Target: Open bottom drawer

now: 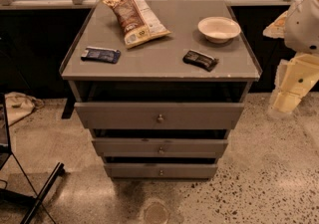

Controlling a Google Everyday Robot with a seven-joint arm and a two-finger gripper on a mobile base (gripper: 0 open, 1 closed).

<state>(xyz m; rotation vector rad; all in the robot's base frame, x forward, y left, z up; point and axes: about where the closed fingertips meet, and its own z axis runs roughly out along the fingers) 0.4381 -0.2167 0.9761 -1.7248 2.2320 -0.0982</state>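
the gripper (pixel 289 96) hangs at the right, well apart from the bottom drawer (pixel 132 170), so its knob (pixel 160 172) waits untouched; the gripper's fingers are apart.

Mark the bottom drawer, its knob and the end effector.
bottom drawer (pixel 132 170): camera view, grey front left of its handle.
knob (pixel 160 172): camera view, its round metal head.
end effector (pixel 284 103): camera view, pale lower tip, right of the cabinet (pixel 159 63).

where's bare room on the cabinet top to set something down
Best bare patch on the cabinet top: the middle, bordered by chip bag, white bowl, blue packet and black packet, down to the front edge. Back left is crowded. The claw hangs off to the cabinet's right.
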